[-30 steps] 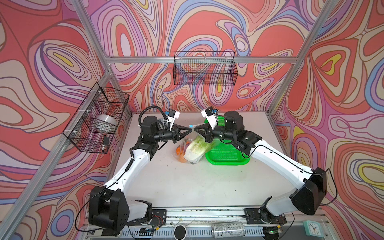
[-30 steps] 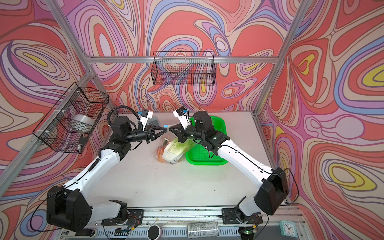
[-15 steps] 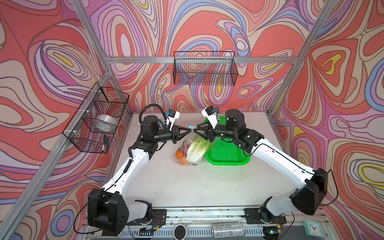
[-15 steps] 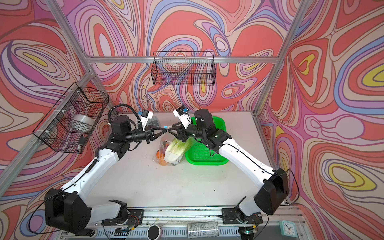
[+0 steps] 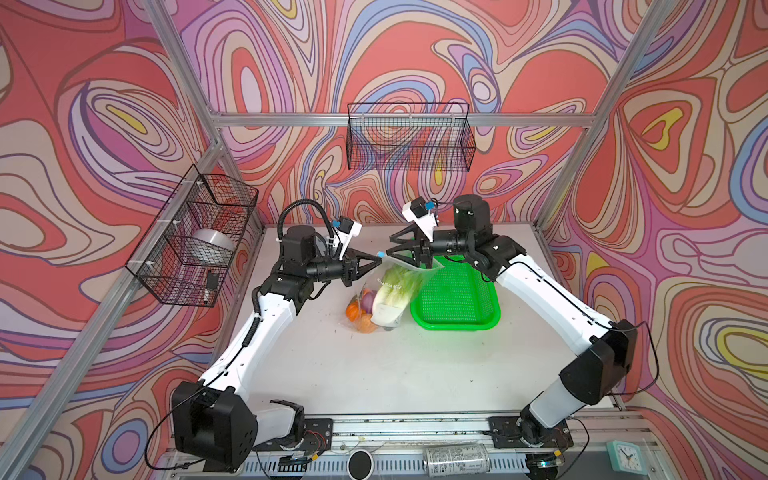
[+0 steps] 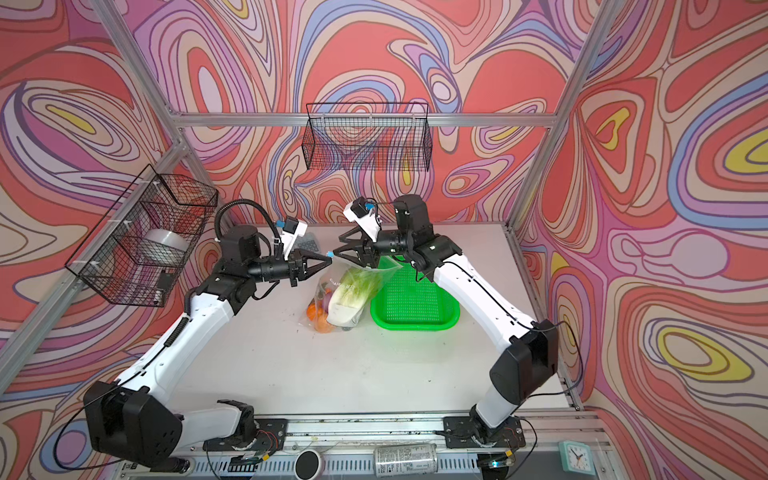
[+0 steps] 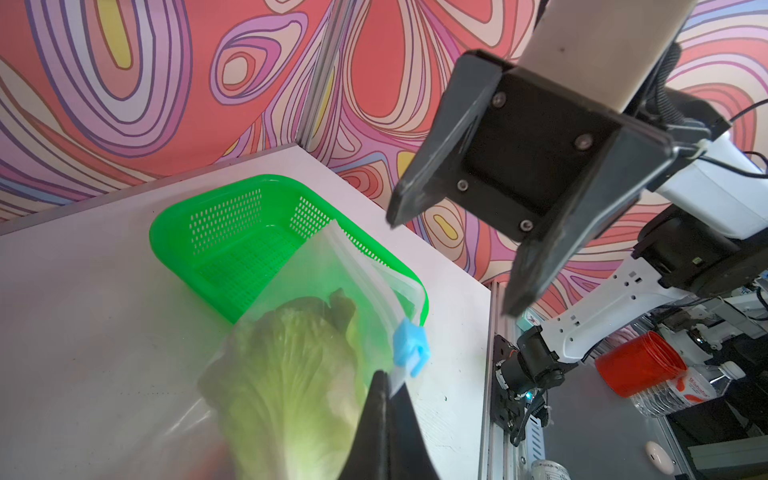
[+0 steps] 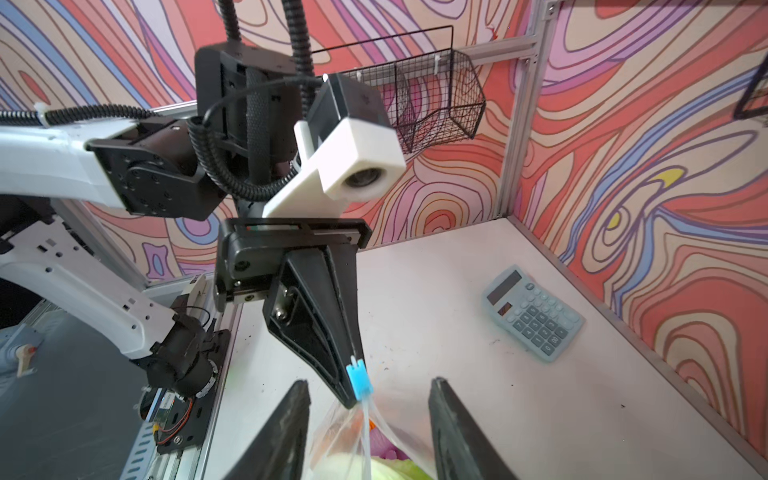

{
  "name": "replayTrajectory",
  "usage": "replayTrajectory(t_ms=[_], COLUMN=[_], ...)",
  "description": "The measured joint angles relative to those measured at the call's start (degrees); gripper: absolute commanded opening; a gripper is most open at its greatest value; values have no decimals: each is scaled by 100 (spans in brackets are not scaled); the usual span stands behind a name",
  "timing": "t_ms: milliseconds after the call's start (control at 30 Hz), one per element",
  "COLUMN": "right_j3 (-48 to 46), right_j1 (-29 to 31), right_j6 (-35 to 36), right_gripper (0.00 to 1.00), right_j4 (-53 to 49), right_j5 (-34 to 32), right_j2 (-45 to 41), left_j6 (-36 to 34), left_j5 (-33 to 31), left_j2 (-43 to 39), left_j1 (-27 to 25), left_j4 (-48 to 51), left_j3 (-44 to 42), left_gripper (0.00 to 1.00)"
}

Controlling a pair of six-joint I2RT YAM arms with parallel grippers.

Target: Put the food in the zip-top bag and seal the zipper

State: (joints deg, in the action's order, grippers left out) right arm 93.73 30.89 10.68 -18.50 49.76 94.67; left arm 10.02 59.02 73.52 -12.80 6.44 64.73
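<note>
Mid-table, left of the basket: one zip-top bag (image 5: 420,271), clear, upper end lifted, lower end on the table (image 5: 415,374).
- Inside the bag: one pale-green cabbage (image 5: 394,291), one purple onion (image 5: 366,301), two orange pieces (image 5: 354,311), too bunched to name.
- One white zipper (image 7: 374,282) along the raised edge. One light-blue slider (image 7: 409,347) at its left end.
- One green basket (image 5: 457,325), touching or just beside the bag on the right. One grey calculator (image 8: 532,313) at the back of the table.
- Surface: pale grey, scuffed. Walls have swirled red, pink and purple print on an aluminium frame.
- Two black wire baskets (image 5: 409,137) hang on the walls, one at the back and one on the left.
- One can (image 5: 455,459) and one small clock (image 5: 625,457) sit at the front rail.
- Left gripper (image 5: 378,260): pinched closed on the zipper end, just beyond the slider, carrying the bag's raised corner.
- Right gripper (image 5: 388,246): jaws apart, holding nothing, tips just beside the slider. In the right wrist view the zipper edge runs between its fingers (image 8: 291,419).
</note>
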Motion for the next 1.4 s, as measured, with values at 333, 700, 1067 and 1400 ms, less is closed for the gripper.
replayTrajectory(t_ms=[333, 700, 1067, 1400], right_j3=[15, 173, 11, -50], right_j1=[0, 0, 0, -2], right_j6=[472, 474, 260, 157], right_gripper=[48, 35, 30, 11], right_j4=[-74, 258, 483, 527], right_j5=[378, 719, 986, 992], right_j2=[361, 538, 562, 562], left_j6=[-107, -146, -149, -144], left_j5=[0, 2, -17, -20], left_j2=[17, 61, 61, 61], left_j1=[-2, -2, -2, -2], left_j4=[116, 129, 131, 129], left_j3=[0, 0, 2, 7], left_gripper=[0, 0, 0, 0])
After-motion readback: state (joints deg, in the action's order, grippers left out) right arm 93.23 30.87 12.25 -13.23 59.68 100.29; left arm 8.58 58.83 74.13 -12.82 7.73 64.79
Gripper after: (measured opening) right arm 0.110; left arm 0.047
